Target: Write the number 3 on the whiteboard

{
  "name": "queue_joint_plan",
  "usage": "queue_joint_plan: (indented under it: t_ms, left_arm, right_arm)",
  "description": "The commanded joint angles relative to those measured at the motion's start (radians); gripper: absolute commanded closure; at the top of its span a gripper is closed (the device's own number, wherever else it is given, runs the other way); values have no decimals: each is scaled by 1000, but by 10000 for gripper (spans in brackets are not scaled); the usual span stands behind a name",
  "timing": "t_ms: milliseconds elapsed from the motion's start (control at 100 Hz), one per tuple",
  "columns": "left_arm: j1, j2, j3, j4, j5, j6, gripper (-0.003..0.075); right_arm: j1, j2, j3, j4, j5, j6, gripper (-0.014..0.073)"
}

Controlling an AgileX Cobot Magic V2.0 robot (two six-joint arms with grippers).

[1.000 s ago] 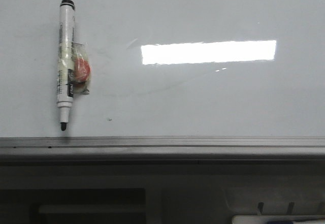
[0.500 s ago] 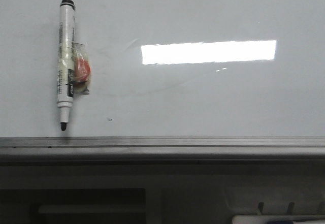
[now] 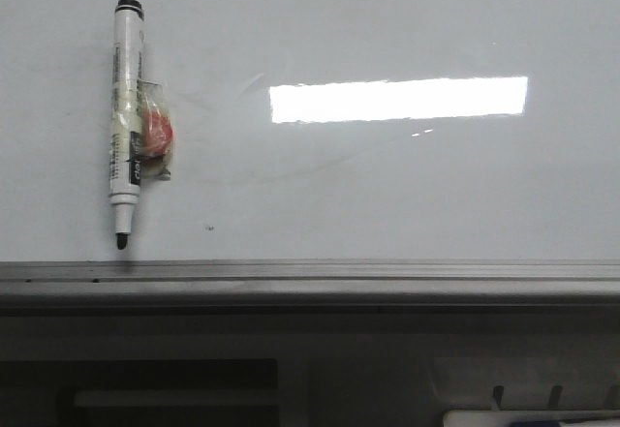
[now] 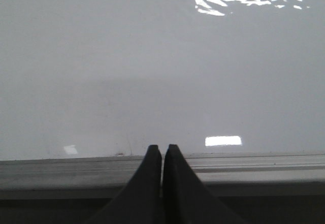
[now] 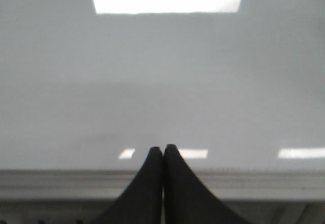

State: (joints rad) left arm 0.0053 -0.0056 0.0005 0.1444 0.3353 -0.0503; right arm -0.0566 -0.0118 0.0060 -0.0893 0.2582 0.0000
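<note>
The whiteboard [image 3: 387, 185] fills the front view, glossy pale grey-white with a bright rectangular reflection. No black number 3 shows on it, only faint grey smears. A white marker [image 3: 124, 122] with a black tip lies on the board at the left, tip toward the near rail, with an orange-red lump in clear tape [image 3: 155, 137] stuck to its side. Neither gripper shows in the front view. My left gripper [image 4: 162, 148] is shut and empty over the board's near rail. My right gripper [image 5: 163, 148] is shut and empty, also over the near rail.
A grey metal edge rail [image 3: 310, 277] runs along the board's near side. Below it are a dark tray [image 3: 145, 388] and a white object [image 3: 528, 417] at the lower right.
</note>
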Motion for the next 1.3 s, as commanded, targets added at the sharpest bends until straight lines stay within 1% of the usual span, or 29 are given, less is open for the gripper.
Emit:
queue_joint_plan:
  t_ms: [0,90,170,310,480,570,660,760,830,900,990,1060,1140,1210,1290]
  left_arm:
    - [-5,-23,11,-15,-114,-12,741]
    - [-5,-23,11,-15,-183,-12,741]
    - [-5,-23,11,-15,-211,-12,741]
    - [-5,-23,11,-15,-209,-12,741]
    - [-5,-23,11,-15,-211,-12,741]
    - [-5,-23,11,-15,-216,-12,741]
    - [-3,-23,11,-15,-257,-12,741]
    - [-3,-23,11,-18,-303,-12,741]
    - [-3,-23,8,-50,-313,-12,741]
    - [-3,-22,-2,-61,-314,-12,741]
    - [-1,3,-39,-81,-290,-12,741]
    - [6,38,-86,-79,-230,-12,741]
    - [14,90,-141,-56,-185,-5,741]
    - [14,145,-184,-30,-193,-5,741]
    - [14,188,-214,-27,-223,-5,741]
  right_arm:
    - [0,-13,32,-9,-189,0,641]
    - [0,-13,32,-9,-295,0,641]
    - [0,-13,32,-9,-361,0,641]
    - [0,-13,32,-9,-415,0,641]
    - [0,-13,32,-9,-419,0,641]
    - [0,-13,32,-9,-390,0,641]
    - [0,-13,32,-9,-317,0,641]
    - [0,-13,32,-9,-290,0,641]
    - [0,4,21,26,-272,0,641]
    - [0,41,-6,44,-215,0,641]
    - [0,115,-44,46,-188,0,641]
    - [0,178,-82,57,-169,0,641]
    - [0,243,-133,157,-141,0,641]
    - [0,296,-185,173,-81,0,641]
    - [0,332,-215,173,-65,0,641]
